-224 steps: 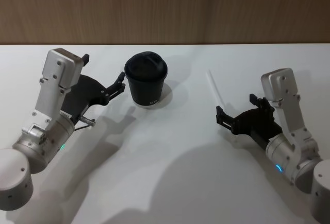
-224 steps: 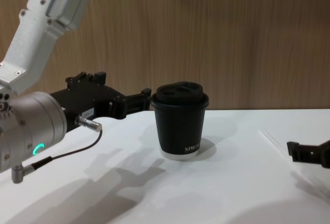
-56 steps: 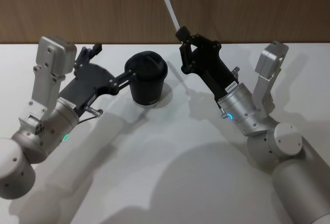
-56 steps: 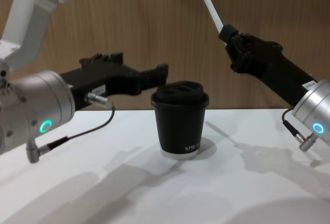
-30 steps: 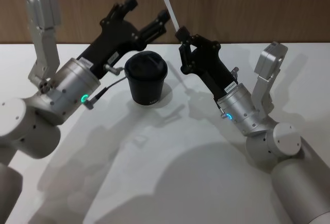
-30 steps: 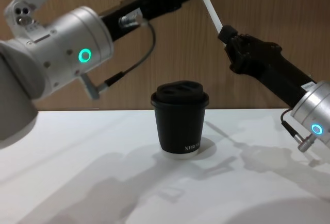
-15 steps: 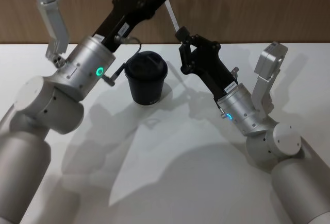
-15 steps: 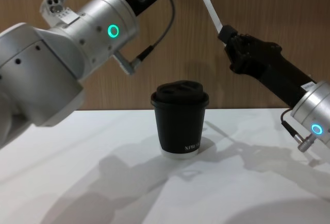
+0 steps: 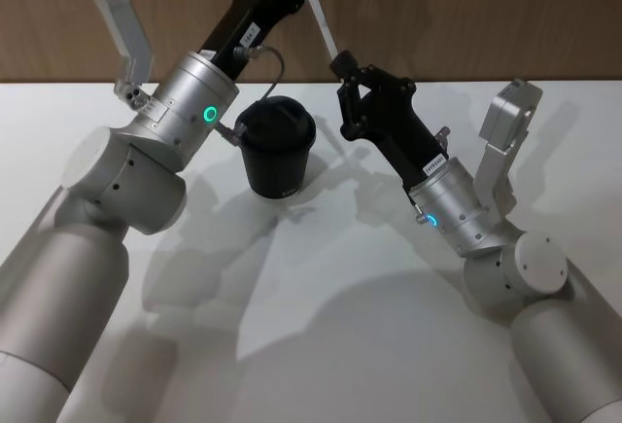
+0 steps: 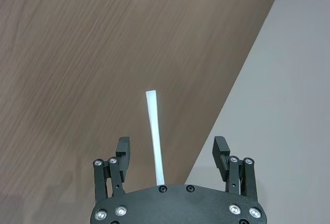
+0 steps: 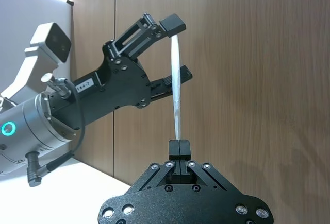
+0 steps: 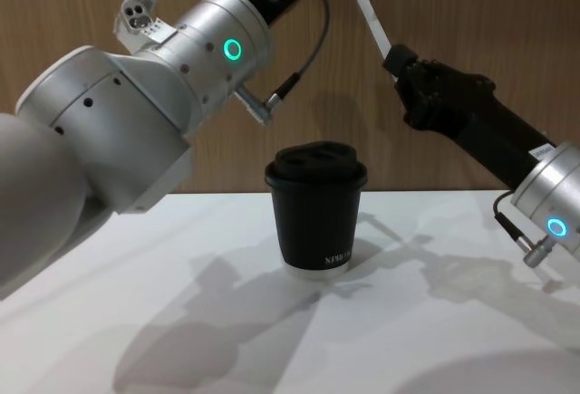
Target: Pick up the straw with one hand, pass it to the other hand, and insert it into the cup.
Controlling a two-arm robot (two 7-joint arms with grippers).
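My right gripper (image 9: 342,61) is raised above the table to the right of the cup, shut on the lower end of the white straw (image 9: 319,17). The straw slants up and away from it toward the wooden wall. In the right wrist view the pads (image 11: 179,148) pinch the straw (image 11: 176,90). My left gripper (image 10: 172,147) is open, its fingers wide apart on either side of the straw (image 10: 154,136) near its upper end, not closed on it. The black lidded cup (image 9: 277,146) stands upright on the table below both grippers, also seen in the chest view (image 12: 317,208).
The white table (image 9: 321,326) stretches toward me in front of the cup. A wooden wall (image 12: 471,14) rises right behind it. My left arm's large silver links (image 12: 136,131) and looping black cable (image 12: 304,50) reach over the table's left side.
My left arm has swung up and to the right, bringing its open gripper from beside the straw to around the straw's upper part. The right gripper, straw and cup have stayed still.
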